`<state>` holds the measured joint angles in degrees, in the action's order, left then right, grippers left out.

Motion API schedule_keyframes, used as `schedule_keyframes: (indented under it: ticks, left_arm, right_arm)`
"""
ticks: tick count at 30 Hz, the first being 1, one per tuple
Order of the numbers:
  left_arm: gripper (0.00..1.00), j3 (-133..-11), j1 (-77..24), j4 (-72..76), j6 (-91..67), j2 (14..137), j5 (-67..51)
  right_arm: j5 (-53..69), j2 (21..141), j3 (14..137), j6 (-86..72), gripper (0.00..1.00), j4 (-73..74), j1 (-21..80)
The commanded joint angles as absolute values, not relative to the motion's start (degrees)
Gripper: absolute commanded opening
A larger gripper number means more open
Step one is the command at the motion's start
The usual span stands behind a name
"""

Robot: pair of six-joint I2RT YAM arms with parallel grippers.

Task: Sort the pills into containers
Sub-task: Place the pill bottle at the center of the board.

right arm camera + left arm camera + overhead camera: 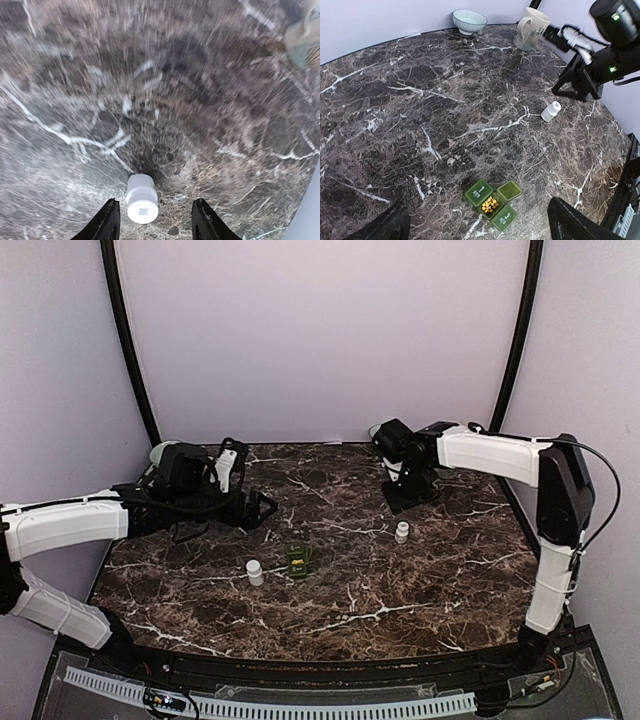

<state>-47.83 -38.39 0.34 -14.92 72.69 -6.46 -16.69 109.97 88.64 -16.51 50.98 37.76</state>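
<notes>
Several joined green square containers (510,190), yellow pills (490,204) in one

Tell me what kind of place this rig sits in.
Probably a lab test booth, not a home: plain backdrop walls enclose a marble-pattern table with a few staged props on it: green pill box, white bottle, mug.

Robot lab booth: plain lilac walls (320,330), black frame poles (128,345), marble-top table (420,590).
</notes>
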Motion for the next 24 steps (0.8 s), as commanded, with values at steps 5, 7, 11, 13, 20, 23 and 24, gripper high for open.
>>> schedule_keyframes:
  ticks: [5,7,11,13,20,23,24]
  left_arm:
    - [0.90,-49.02,-36.87,-4.74,-15.43,77.09,-10.32]
    - [0.85,-50.26,-36.63,-6.52,-14.16,78.88,-10.98]
    - [0.79,-52.37,-35.90,-8.98,-11.59,82.73,-13.27]
    - [0.77,-53.47,-35.61,-10.14,-10.52,84.71,-14.81]
    - [0.76,-56.24,-32.54,-12.23,-8.93,90.35,-22.65]
    - [0.68,-57.75,-31.17,-13.39,-8.49,92.88,-26.60]
    - [0.67,-58.28,-30.92,-13.89,-8.17,93.72,-27.42]
  right_arm:
    - [-15.45,107.28,95.78,-18.09,0.49,49.12,41.92]
    - [-13.46,108.05,96.23,-18.38,0.47,48.57,42.97]
    - [-9.63,109.78,96.13,-19.07,0.43,46.94,45.19]
    - [-7.11,110.47,95.71,-19.82,0.41,45.80,45.81]
    - [2.96,111.31,92.43,-23.46,0.38,40.12,46.15]
    - [7.73,112.23,91.56,-24.78,0.38,38.90,46.14]
    - [9.38,112.46,91.11,-25.19,0.38,38.28,46.16]
